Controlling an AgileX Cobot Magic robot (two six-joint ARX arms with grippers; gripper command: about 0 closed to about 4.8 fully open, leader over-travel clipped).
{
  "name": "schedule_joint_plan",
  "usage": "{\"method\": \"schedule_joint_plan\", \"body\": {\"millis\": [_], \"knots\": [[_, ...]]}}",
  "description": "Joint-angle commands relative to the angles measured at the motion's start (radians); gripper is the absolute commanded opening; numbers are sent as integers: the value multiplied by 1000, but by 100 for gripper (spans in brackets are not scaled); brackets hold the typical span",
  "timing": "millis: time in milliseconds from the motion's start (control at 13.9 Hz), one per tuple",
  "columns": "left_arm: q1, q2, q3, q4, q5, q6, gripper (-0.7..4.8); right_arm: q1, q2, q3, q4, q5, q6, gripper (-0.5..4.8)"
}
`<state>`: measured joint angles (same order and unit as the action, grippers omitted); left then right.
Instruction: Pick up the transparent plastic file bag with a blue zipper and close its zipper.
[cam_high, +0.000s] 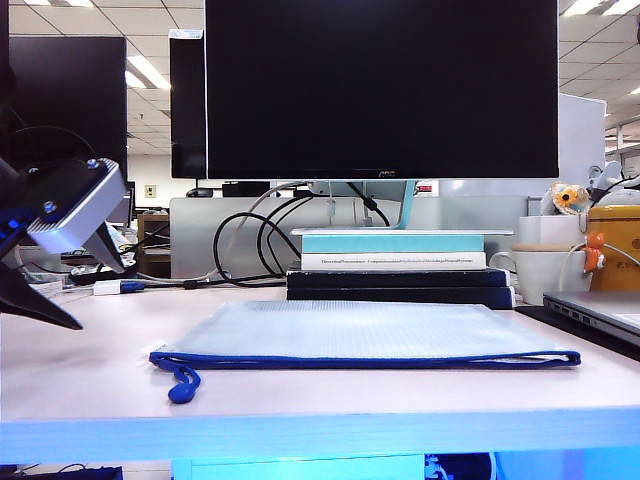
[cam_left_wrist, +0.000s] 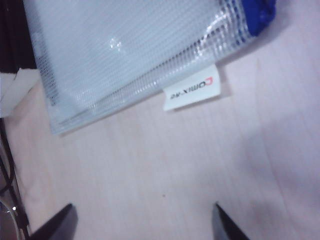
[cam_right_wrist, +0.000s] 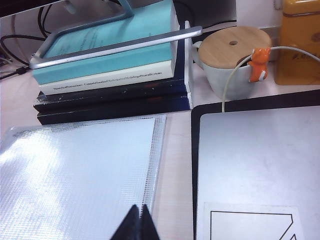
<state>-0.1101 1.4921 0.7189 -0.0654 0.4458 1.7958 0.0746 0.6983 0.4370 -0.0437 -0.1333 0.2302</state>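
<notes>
The right gripper (cam_right_wrist: 136, 222) is cut off in its wrist view: only two dark fingertips show, pressed together with nothing between them, above the near right part of the bag (cam_high: 365, 333). It does not appear in the exterior view. The left gripper (cam_left_wrist: 142, 222) is also mostly cut off; two dark fingertips stand spread wide over bare desk, apart from the bag's corner. In the exterior view the left arm (cam_high: 62, 215) hangs over the left edge of the desk (cam_high: 80, 370), its fingers in view.

The bag lies flat in the middle of the desk, its meshed clear plastic too pale to show any contents. The zipper (cam_high: 365, 359) runs along the near edge as a dark blue strip, with a blue cord pull (cam_high: 181, 383) hanging off the left end; whether the zip is closed cannot be told.

The desk is pale wood-look laminate with a light blue front edge. Behind the bag sits a stack of books (cam_high: 398, 268) under a dark monitor (cam_high: 381, 88), with black cables (cam_high: 250, 245) to the left, a white mug (cam_right_wrist: 235, 62) with a wooden lid, a yellow tin (cam_right_wrist: 301, 42) and a laptop (cam_right_wrist: 257, 170) to the right. Ceiling lights and other dark screens mark an office.

A white tag (cam_left_wrist: 192, 93) on the bag's corner reads roughly "Comix". The spine text on the books is too small to read.
</notes>
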Motion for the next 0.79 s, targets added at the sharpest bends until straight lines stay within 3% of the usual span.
{"method": "schedule_joint_plan", "body": {"millis": [72,287,502,574,646,789], "knots": [[1,-2,2,-8,67,11,349,1,-1,3,-14,-4,-2,-1],[-35,34,2,-51,153,11,341,1,-1,3,-59,-4,-2,-1],[-102,87,2,-48,134,11,336,1,-1,3,-65,-4,-3,-1],[-106,129,2,-46,115,90,331,0,-1,2,-92,-3,-2,-1],[-106,135,2,-48,104,108,331,1,-1,2,-92,-3,-3,-1],[-113,159,2,-53,121,127,246,0,-1,2,-89,1,-3,-1]]}}
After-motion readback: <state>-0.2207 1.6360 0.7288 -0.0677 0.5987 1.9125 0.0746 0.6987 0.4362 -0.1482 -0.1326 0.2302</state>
